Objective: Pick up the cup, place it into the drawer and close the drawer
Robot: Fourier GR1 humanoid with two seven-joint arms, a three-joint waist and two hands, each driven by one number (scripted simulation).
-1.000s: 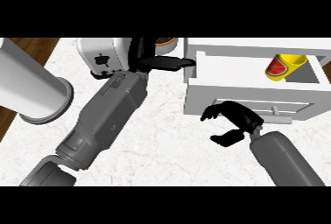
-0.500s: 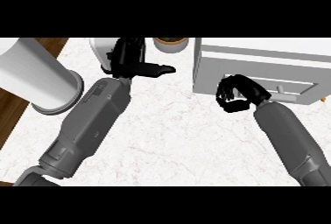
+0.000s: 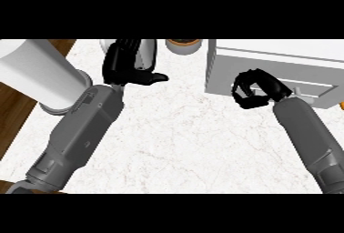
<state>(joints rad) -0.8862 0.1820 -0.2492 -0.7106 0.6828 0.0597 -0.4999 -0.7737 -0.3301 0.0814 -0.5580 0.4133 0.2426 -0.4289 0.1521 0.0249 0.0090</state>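
Note:
The white drawer cabinet [image 3: 282, 57] stands at the upper right of the counter. Its drawer front [image 3: 316, 88] sits flush with the cabinet, and the cup does not show anywhere. My right hand [image 3: 255, 88] is pressed against the left part of the drawer front, its fingers curled with nothing in them. A small handle [image 3: 304, 97] sticks out just to the right of that hand. My left hand [image 3: 128, 63] stays open at the upper left, fingers up and thumb pointing right, well away from the cabinet.
A tall white cylinder [image 3: 40, 73] stands at the left counter edge beside my left forearm. A white appliance [image 3: 149, 51] sits behind the left hand, and a grey round pot [image 3: 183, 44] with an orange-brown rim at the top middle. The wooden floor [image 3: 13, 113] shows left of the marble counter [image 3: 188, 141].
The drawer, open a second ago with the red and yellow cup inside, has slid in and hidden the cup. My right hand moved forward with the drawer front.

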